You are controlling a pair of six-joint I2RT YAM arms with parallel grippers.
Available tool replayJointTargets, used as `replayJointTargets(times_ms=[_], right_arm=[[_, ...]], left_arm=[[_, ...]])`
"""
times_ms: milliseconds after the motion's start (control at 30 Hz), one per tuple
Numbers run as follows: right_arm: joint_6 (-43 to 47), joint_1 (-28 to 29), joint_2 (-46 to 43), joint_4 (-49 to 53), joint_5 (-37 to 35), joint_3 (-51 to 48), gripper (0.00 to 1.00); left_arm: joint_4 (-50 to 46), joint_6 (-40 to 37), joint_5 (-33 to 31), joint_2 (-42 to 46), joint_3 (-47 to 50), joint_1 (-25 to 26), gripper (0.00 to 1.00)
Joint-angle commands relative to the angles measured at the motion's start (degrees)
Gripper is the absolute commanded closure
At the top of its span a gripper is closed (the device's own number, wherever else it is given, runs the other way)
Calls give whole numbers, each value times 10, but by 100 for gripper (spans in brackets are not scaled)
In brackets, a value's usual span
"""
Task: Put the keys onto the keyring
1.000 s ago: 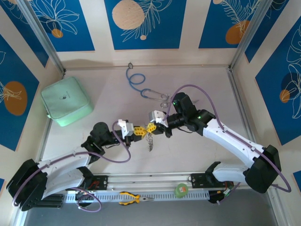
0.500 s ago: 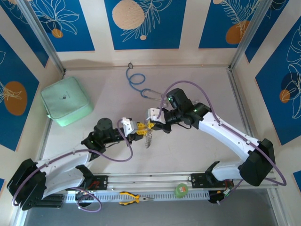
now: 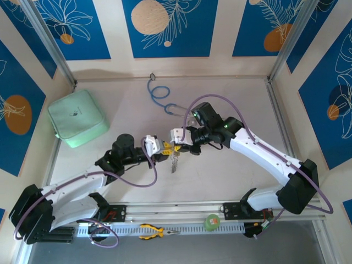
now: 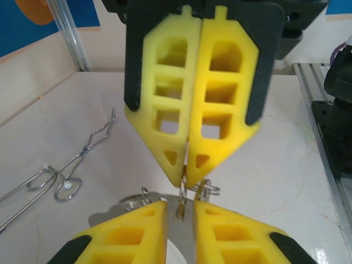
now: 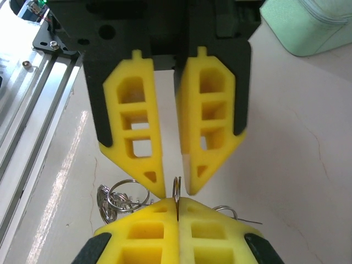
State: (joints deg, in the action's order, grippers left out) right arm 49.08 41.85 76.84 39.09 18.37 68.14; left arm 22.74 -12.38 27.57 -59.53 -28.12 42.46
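The keyring (image 5: pixel 176 187) is a thin silvery ring seen edge-on, with smaller rings (image 5: pixel 118 201) and chain links hanging from it above the table (image 3: pixel 175 160). My right gripper (image 5: pixel 177 202) is shut on the ring's edge. My left gripper (image 4: pixel 180 204) faces it tip to tip in mid-table. Its jaws stand a little apart on either side of the ring, without pinching it. From above, the left gripper (image 3: pixel 166 147) and the right gripper (image 3: pixel 177 145) nearly touch. The keys are hidden.
A mint-green pouch (image 3: pixel 77 118) lies at the left. A blue-tubed stethoscope (image 3: pixel 159 96) with metal arms (image 4: pixel 82 154) lies behind the grippers. On the front rail rest pliers (image 3: pixel 157 231) and a round green disc (image 3: pixel 211 222).
My left gripper's jaws have parted slightly around the ring. Both grippers have drifted a little away from the bases, with the keyring still in the right one.
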Motion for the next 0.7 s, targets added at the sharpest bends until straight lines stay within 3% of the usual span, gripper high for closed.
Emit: replayJointTargets(times_ms=[0, 67, 167, 233, 333, 367, 500, 667], right_arm=[[8, 12, 8, 7, 5, 18, 100], [6, 13, 8, 5, 7, 18, 100], [3, 14, 9, 3, 12, 20, 100], [-16, 5, 3, -11, 24, 18, 100], [-59, -32, -23, -52, 72, -5, 71], [-70, -47, -31, -63, 94, -15, 68], [-91, -79, -40, -83, 157, -44, 67], [-105, -80, -37, -103, 178, -57, 69]], left_arm=[[15, -4, 16, -8, -17, 5, 82], [15, -5, 17, -10, -18, 6, 85], [15, -6, 19, -12, -19, 7, 98], [11, -9, 20, -11, -19, 7, 100], [19, -7, 22, -7, -15, 7, 100], [31, -3, 23, -6, -11, 7, 100], [123, 36, 30, -14, 8, 7, 100], [190, 58, 34, -27, 17, 8, 100]])
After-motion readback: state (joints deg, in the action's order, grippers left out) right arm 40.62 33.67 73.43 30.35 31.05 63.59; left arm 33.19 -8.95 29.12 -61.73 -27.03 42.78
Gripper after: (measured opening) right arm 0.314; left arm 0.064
